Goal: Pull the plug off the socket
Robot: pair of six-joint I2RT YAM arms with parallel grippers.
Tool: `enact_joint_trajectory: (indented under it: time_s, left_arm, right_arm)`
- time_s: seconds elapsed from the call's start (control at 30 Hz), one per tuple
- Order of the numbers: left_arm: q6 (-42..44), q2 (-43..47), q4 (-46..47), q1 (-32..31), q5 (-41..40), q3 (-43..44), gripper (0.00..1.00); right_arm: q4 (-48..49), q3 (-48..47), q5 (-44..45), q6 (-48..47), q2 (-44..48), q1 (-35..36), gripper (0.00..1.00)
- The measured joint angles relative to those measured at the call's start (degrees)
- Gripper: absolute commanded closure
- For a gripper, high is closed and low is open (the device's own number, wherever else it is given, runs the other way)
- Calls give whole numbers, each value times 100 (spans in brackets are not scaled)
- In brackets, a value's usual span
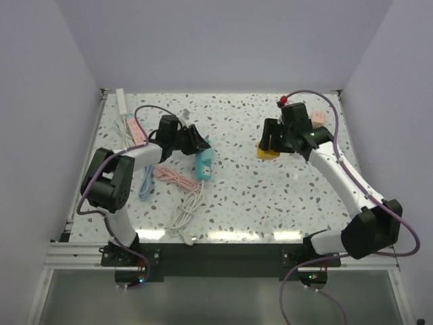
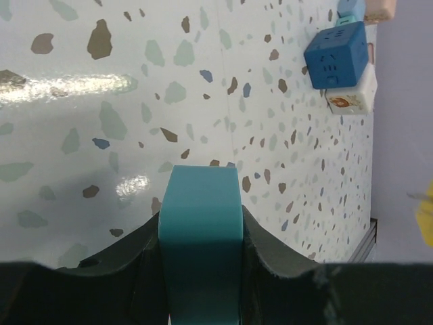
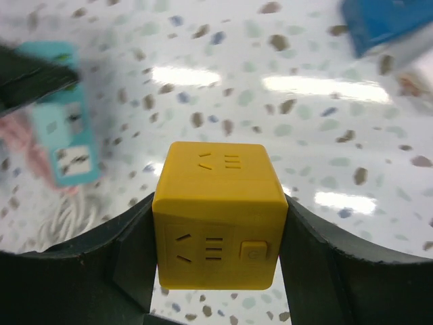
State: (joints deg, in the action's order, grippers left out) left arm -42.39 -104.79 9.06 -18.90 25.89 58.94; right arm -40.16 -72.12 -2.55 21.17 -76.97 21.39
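**Plug cube and socket strip held well apart**

Top view: the left pincer reaches across the left half of the counter and pinches the far end of the teal socket strip. The right pincer holds the yellow plug cube on the right half. A wide stretch of bare speckled surface separates the two, and nothing joins them.

Left wrist view: both fingers press flat against the sides of the strip, whose teal body fills the gap between them. Whether the strip rests on the counter or is raised cannot be told.

Right wrist view: the cube sits squarely between the dark jaws, with socket openings on its top and front faces. Its pins are not visible. The strip appears blurred at far left.

A white cable and a pink cable lie loose beside the strip. A blue cube stands on the right half, beneath the right arm.

Progress, as a judgement: if the yellow cube is the plug, the separation is accomplished. Only setting down and releasing both parts appears to be left.
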Motion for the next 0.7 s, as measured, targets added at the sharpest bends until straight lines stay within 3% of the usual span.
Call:
enact_joint_trajectory:
  time_s: [0.3,0.7]
  left_arm:
    - [15,809,4,0,452,9,100]
    - [22,1213,46,-15,643,-153,100]
  right_arm:
    - [-157,-859,1978,835,-2083,-1519,100]
    - [-225,-2830,2240,1530,-3901,-2682,100]
